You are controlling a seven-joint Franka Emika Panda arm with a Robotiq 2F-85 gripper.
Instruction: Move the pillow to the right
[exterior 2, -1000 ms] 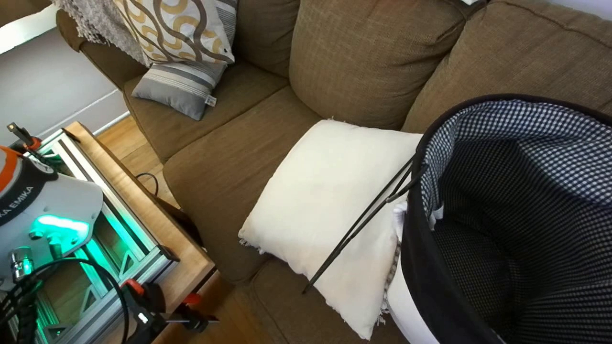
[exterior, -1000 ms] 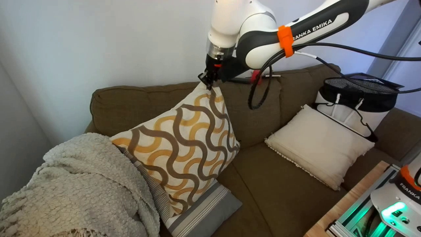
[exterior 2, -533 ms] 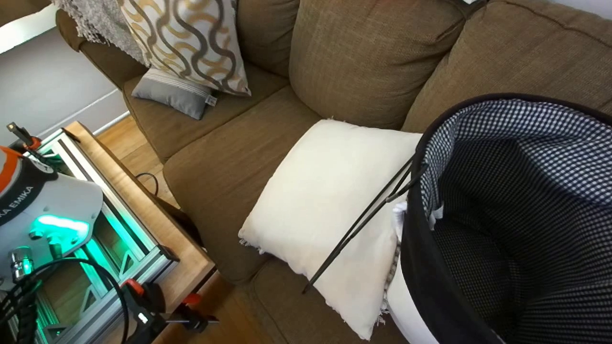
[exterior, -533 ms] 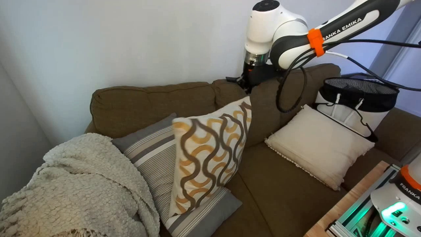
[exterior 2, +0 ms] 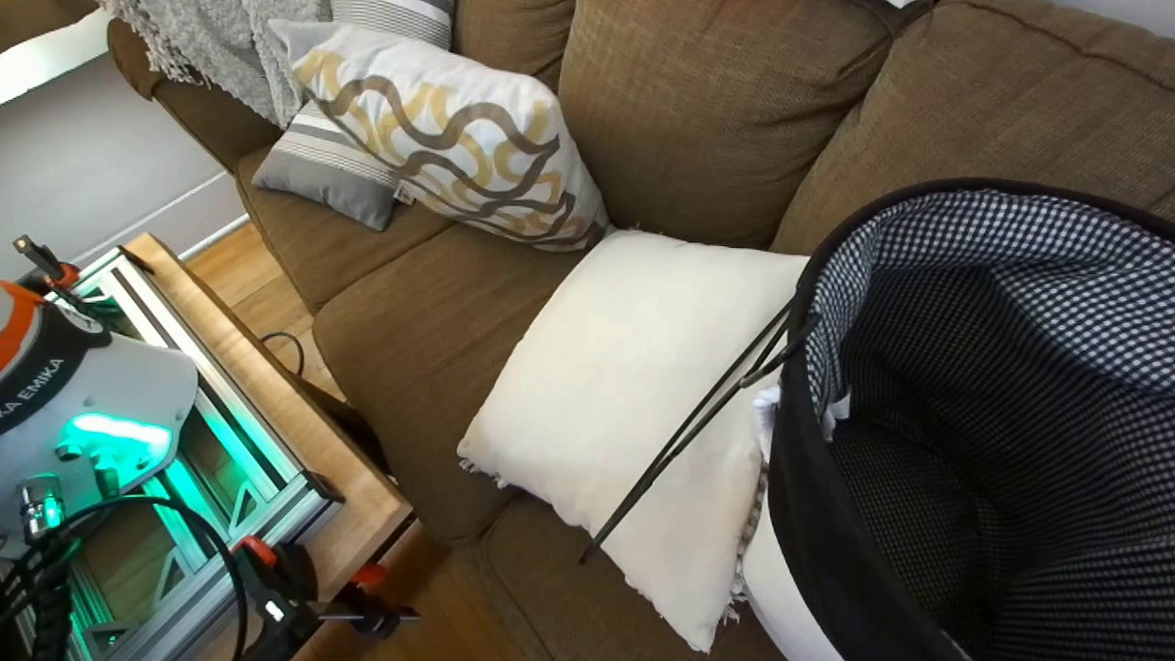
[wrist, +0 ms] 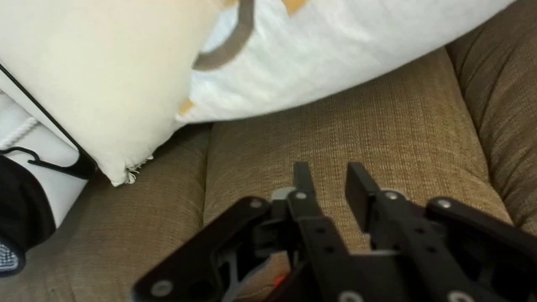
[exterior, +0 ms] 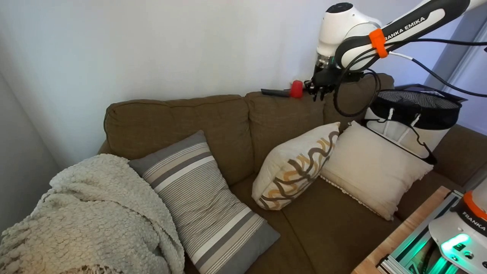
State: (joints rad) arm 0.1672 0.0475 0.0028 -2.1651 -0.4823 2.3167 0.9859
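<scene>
The patterned pillow [exterior: 296, 169] rests tilted on the middle of the sofa. Its mustard-and-brown face is partly turned away in an exterior view and shows more fully in an exterior view [exterior 2: 459, 138]. Its right corner meets or overlaps the edge of the all-cream pillow [exterior: 374, 171]. In the wrist view the patterned pillow [wrist: 327, 54] lies at the top, beyond the fingertips. My gripper [exterior: 319, 97] is above the sofa back, up from the pillow and apart from it. In the wrist view the gripper [wrist: 329, 172] is partly open with only sofa fabric showing between its fingers.
The grey striped pillow [exterior: 205, 198] and a fluffy blanket [exterior: 99, 213] are at the sofa's left end. A basket [exterior: 414, 114] with a black hanger [exterior: 403, 142] stands behind the cream pillow. A red-handled object [exterior: 296, 89] lies on the sofa back [exterior: 179, 114].
The gripper was at the pillow's top corner, moved right, and is now apart from it. The pillow has moved right off the striped pillow and tilted over toward the cream pillow.
</scene>
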